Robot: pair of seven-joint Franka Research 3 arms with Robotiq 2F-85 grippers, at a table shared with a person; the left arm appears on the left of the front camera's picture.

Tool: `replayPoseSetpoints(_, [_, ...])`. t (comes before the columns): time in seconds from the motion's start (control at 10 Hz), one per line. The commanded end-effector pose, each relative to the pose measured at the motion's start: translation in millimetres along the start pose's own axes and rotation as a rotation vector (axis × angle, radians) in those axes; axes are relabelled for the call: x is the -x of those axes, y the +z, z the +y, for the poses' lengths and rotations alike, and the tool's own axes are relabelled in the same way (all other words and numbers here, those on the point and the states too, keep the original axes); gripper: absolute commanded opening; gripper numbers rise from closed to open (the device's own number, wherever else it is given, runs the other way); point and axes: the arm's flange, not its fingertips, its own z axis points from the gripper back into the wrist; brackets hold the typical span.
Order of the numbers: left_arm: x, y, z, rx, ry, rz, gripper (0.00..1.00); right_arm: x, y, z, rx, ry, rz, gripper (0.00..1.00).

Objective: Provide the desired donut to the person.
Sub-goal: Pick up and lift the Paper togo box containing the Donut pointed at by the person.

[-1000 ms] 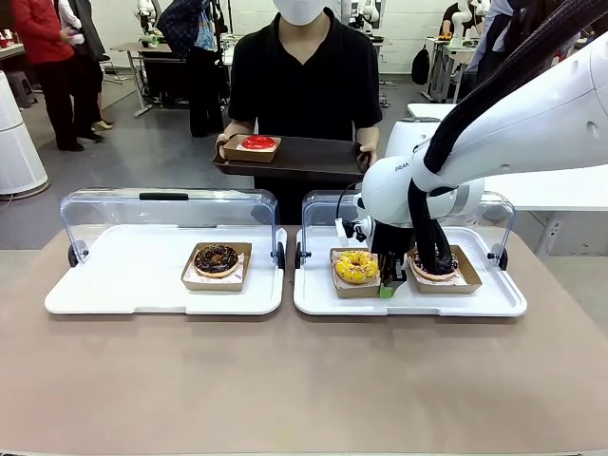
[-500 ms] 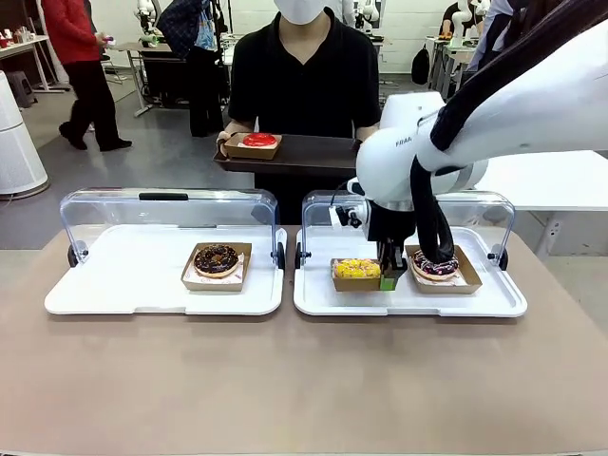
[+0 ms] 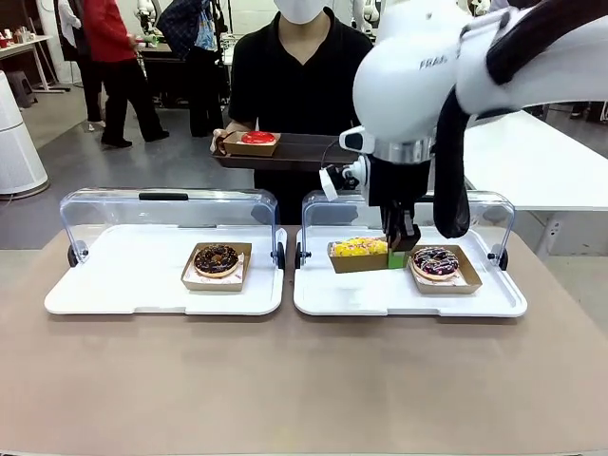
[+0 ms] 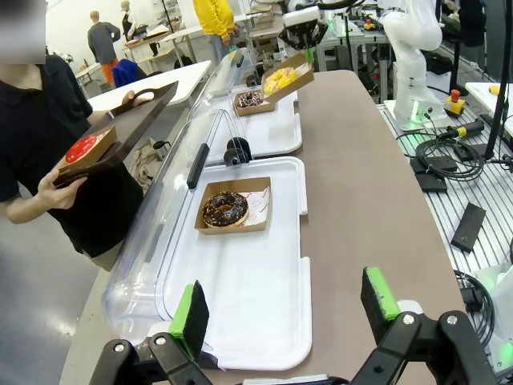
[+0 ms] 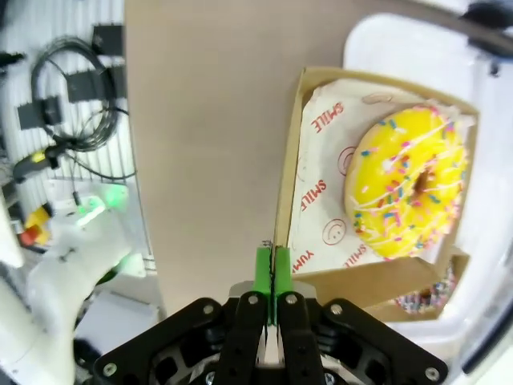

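My right gripper (image 3: 394, 249) is shut on the edge of a brown cardboard tray holding the yellow sprinkled donut (image 3: 358, 247), which hangs a little above the right white tray (image 3: 408, 299). The right wrist view shows the green pads (image 5: 264, 277) pinching the tray's rim beside the yellow donut (image 5: 409, 188). The person (image 3: 304, 76) stands at the far side holding a dark serving tray (image 3: 304, 152) with a red donut (image 3: 257, 140) on it. My left gripper (image 4: 284, 303) is open and holds nothing, near the left white tray (image 4: 256, 305) with its chocolate donut (image 4: 225, 208).
A dark sprinkled donut (image 3: 436, 261) stays in the right tray. The chocolate donut (image 3: 217, 257) sits in the left tray (image 3: 114, 285). Both clear lids (image 3: 166, 214) stand open behind the trays. Bare brown tabletop (image 3: 304, 380) lies in front.
My right arm has risen, lifting the yellow donut in its cardboard tray off the white tray. The person's tray has stayed in place.
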Motion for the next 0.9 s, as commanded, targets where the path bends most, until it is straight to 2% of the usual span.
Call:
replayPoseSetpoints(0.0, [-1, 0, -2, -0.003, -0.002, -0.004, 1.00, -7, 32, 24, 0.028, -0.048, -0.012, 0.00])
replayPoseSetpoints(0.4, [-1, 0, -2, -0.003, -0.002, -0.004, 1.00, -12, 106, 42, 0.116, -0.078, -0.067, 0.00])
replayPoseSetpoints(0.8, [-1, 0, -2, -0.003, -0.002, -0.004, 1.00, -7, 121, 21, 0.118, -0.069, -0.081, 0.00])
